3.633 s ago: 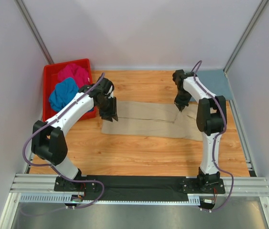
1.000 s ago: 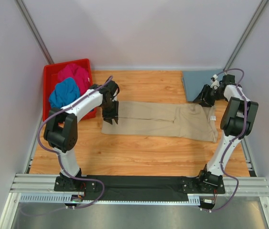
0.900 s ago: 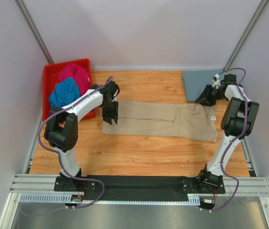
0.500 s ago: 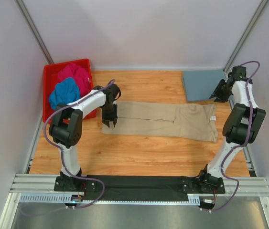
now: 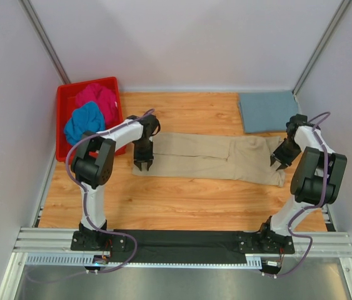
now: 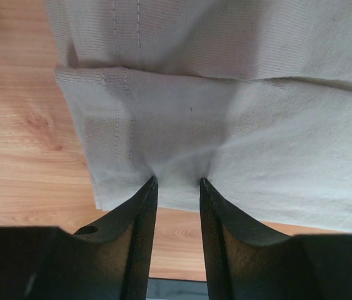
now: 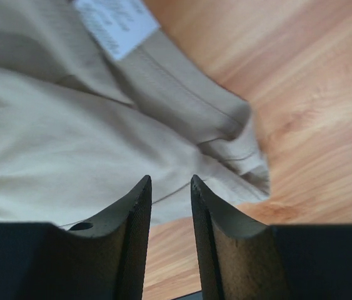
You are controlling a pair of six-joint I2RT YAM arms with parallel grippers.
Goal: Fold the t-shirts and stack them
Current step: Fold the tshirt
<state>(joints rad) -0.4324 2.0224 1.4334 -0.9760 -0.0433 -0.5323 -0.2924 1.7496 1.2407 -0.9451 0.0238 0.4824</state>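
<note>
A pair of beige trousers, laid flat in a long strip, lies across the middle of the wooden table. My left gripper (image 5: pixel 142 164) is open at the strip's near left corner. In the left wrist view its tips (image 6: pixel 177 181) press on the beige cloth (image 6: pixel 257 125), which puckers between them. My right gripper (image 5: pixel 279 159) is open over the strip's right end. In the right wrist view (image 7: pixel 169 179) it hovers by the hem of the beige cloth (image 7: pixel 50 137), below a white label (image 7: pixel 116 25). A folded grey-blue t-shirt (image 5: pixel 266 111) lies at the back right.
A red bin (image 5: pixel 88 82) at the back left holds a magenta t-shirt (image 5: pixel 97 97) and a bright blue t-shirt (image 5: pixel 83 122), both crumpled. Bare wood (image 5: pixel 182 200) lies in front of the beige strip. Grey walls close in on three sides.
My right gripper has left the grey-blue shirt at the back right and come forward to the beige strip's right end. My left gripper has shifted slightly nearer, onto the strip's near left corner.
</note>
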